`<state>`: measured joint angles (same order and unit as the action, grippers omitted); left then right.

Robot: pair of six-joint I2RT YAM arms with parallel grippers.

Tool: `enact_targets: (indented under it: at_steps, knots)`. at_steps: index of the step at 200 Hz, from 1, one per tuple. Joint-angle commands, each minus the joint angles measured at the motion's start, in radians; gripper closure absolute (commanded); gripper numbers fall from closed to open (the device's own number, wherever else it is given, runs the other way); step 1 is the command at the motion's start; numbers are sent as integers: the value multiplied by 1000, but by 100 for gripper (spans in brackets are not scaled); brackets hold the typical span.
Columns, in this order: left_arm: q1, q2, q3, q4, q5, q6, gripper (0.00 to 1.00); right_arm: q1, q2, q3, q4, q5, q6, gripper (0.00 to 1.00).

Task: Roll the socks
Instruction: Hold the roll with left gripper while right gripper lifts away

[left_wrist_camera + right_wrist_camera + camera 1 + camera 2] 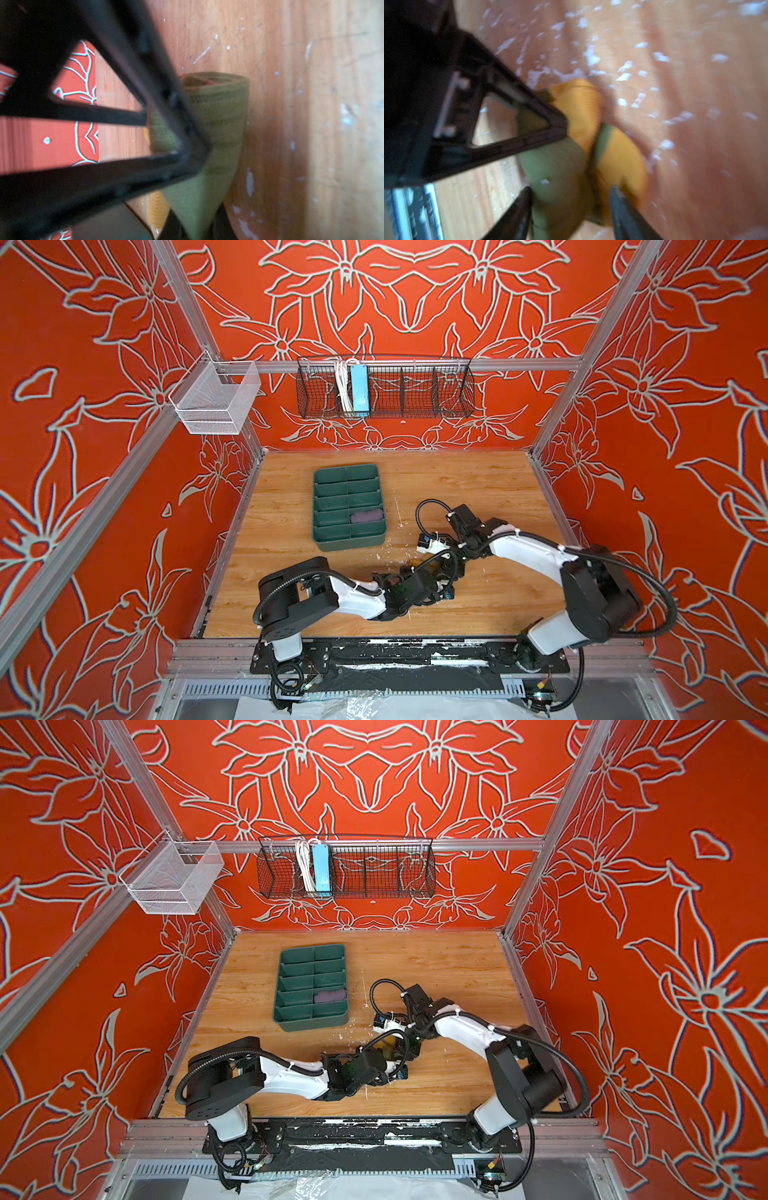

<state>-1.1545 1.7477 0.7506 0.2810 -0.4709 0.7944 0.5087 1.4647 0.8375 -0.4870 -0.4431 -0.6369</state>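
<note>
**Olive-green fabric sock [220, 116] caught between two grippers**

Olive and mustard knit lies on the scuffed wooden bench [478, 489], near the middle and towards the robot's side, apart from the dark green divided plastic tray [330, 502]; in both top views the two wrists cover nearly all of it. In the left wrist view the sock is still loose and not rolled up, its open cuff showing at one end and a mustard patch peeking out at the side; the left gripper [197, 207] has its fingers drawn close together on the narrowed end of the sock, with cloth pinched between them. In the right wrist view, which is blurred, the right gripper [571, 188] has its fingers apart, one on each side of the sock; whether they press the cloth I cannot tell. One black triangular finger of each gripper shows in the opposite wrist view, its tip against the sock. The purple rolled fabric sock [365, 516] sits in the tray's right-hand column, second compartment from the near end; both grippers are well apart from it.
</note>
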Motion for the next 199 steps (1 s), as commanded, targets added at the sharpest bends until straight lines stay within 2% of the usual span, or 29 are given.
enact_targets:
  at_steps: [1, 34, 54, 76, 103, 136, 160, 171, 184, 191, 199]
  knots:
    - [-2, -9, 13, -229, 126, -46, 100, -32, -115, -51, 256, 115, 174, 33]
    - [24, 15, 141, -527, 314, -131, 100, -133, -272, -105, 424, 314, 432, 27]
    - [38, 66, 214, -662, 393, -186, 100, -183, -362, -129, 481, 455, 536, 26]
    - [58, 129, 305, -804, 502, -214, 100, -209, -472, -156, 518, 596, 594, 25]
    - [113, 255, 479, -1024, 631, -276, 100, -213, -611, -160, 469, 626, 565, 26]
    - [212, 379, 633, -1170, 824, -356, 100, -211, -767, -176, 364, 429, 373, 28]
    - [271, 434, 701, -1227, 955, -382, 100, -209, -850, -167, 218, 170, 192, 32]
    - [286, 463, 734, -1263, 976, -386, 100, -208, -870, -153, 95, 6, 70, 33]
    - [296, 497, 778, -1299, 972, -391, 100, -200, -874, -131, -113, -180, -143, 33]
    - [300, 511, 794, -1310, 970, -399, 100, -193, -867, -132, -188, -217, -218, 32]
    - [305, 523, 812, -1317, 975, -403, 100, -178, -850, -146, -219, -193, -259, 34]
